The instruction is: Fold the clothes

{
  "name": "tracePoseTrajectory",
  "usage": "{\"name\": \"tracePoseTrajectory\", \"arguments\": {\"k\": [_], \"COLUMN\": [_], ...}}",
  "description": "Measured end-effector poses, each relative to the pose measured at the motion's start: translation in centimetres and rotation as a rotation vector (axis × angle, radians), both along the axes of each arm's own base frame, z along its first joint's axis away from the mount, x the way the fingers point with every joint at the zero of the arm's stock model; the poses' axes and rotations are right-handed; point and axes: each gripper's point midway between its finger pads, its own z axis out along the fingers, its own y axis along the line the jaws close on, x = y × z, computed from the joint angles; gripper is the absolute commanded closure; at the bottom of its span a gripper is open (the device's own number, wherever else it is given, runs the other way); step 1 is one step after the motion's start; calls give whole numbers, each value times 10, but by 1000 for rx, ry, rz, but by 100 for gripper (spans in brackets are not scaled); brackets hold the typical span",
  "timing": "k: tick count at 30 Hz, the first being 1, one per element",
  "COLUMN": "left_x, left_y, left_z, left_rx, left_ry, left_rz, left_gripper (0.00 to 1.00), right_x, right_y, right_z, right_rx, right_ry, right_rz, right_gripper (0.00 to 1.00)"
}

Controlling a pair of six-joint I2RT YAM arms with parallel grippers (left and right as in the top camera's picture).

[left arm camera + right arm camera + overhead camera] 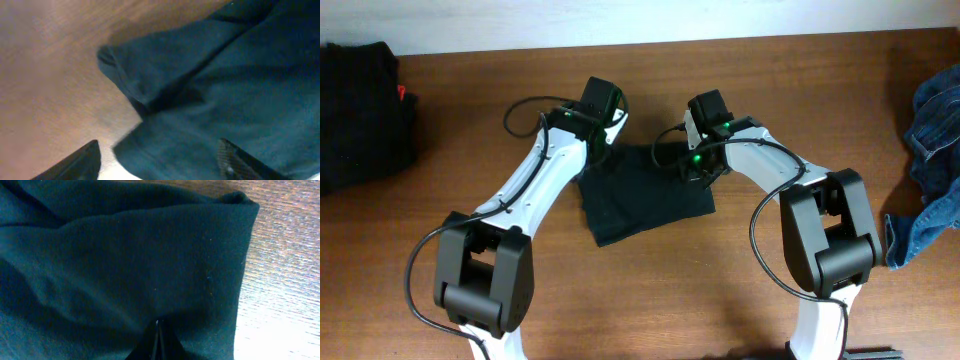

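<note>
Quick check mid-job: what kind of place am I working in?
Likely a lab bench set up for laundry folding: a wooden table, a black T-shirt at its middle, and a dark clothes pile and blue denim at the sides.

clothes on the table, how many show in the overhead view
3: a black T-shirt at centre, a black heap at the left edge, blue denim at the right edge. The heaps may hide more.

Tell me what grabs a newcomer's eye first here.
A dark T-shirt, folded to a rough square, lies in the middle of the table. The left gripper is open over a sleeve; the right gripper is shut against the cloth. Blue denim is heaped at the right edge.
</note>
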Motion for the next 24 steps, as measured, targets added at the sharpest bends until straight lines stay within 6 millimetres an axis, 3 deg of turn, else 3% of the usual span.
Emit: {"name": "tracePoseTrajectory", "arguments": {"k": [2, 7, 10, 13, 15, 19, 24], "left_x": [5, 7, 5, 6, 7, 7, 3], "left_y": [0, 3, 8, 12, 15, 21, 29], "left_z": [-1, -23, -41, -45, -45, -46, -47], "left_rx": [29, 99, 135, 150, 154, 161, 171], "left_ry": [-16, 17, 56, 66, 66, 76, 103], "left_rz": [-54, -184, -243, -262, -267, -270, -270], "left_gripper": [36, 37, 41, 44, 48, 71, 71], "right_x": [-1, -16, -18, -15, -11, -4, -5], "right_y": [-1, -13, -27, -42, -53, -75, -99], "right_z": [0, -4, -1, 8, 18, 37, 39], "right_rx": [-1, -21, -28, -26, -21, -11, -13], "right_ry": [6, 80, 112, 114, 99, 63, 84], "right_rz": [-1, -19, -46, -87, -112, -165, -224], "right_gripper": [96, 84, 70, 53, 51, 51, 51]}}
